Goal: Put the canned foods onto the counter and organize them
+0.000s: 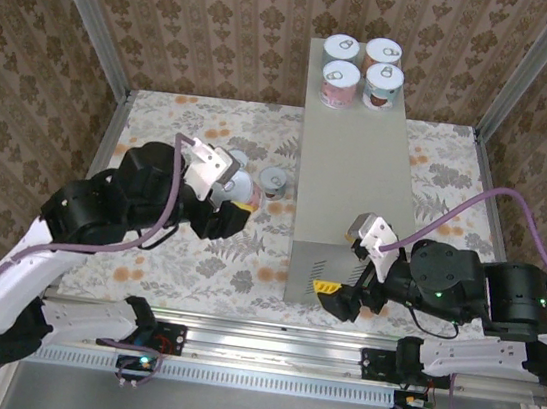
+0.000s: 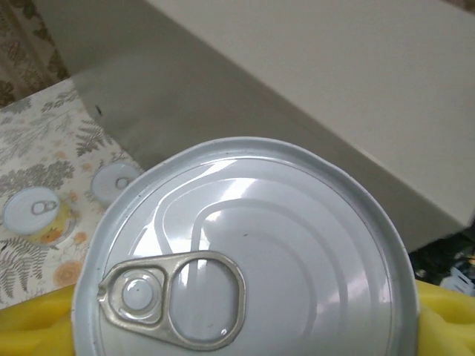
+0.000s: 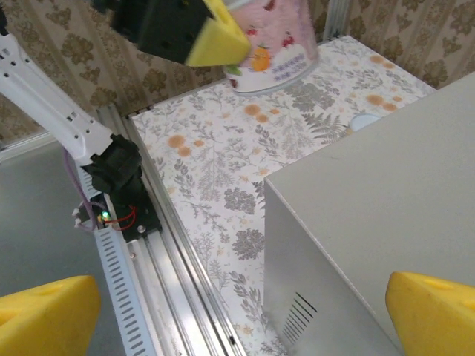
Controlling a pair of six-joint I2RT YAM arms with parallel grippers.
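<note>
Left of the long grey counter point(image 1: 353, 175), a pink-labelled tin point(image 3: 271, 44) is held by the left gripper point(image 1: 234, 197), whose yellow foam pads point(image 2: 37, 326) are closed against its sides. Its pull-tab lid is seen upright and close in the left wrist view. The tin appears to be raised off the floral surface point(image 1: 176, 252), beside the counter and not yet over it. Four tins point(image 1: 340, 82) are already set in a square at the counter's far end. Two loose tins are left on the floral surface near the counter wall. The right gripper point(image 3: 241, 315) is spread wide with nothing between its pads, poised at the counter's near end. Trouble could be caused by a low carry: the tin's base could be caught on the counter's edge (or a loose tin knocked over) and the tin tipped out of the soft pads. The placed four could also be nudged by a careless set-down.
</note>
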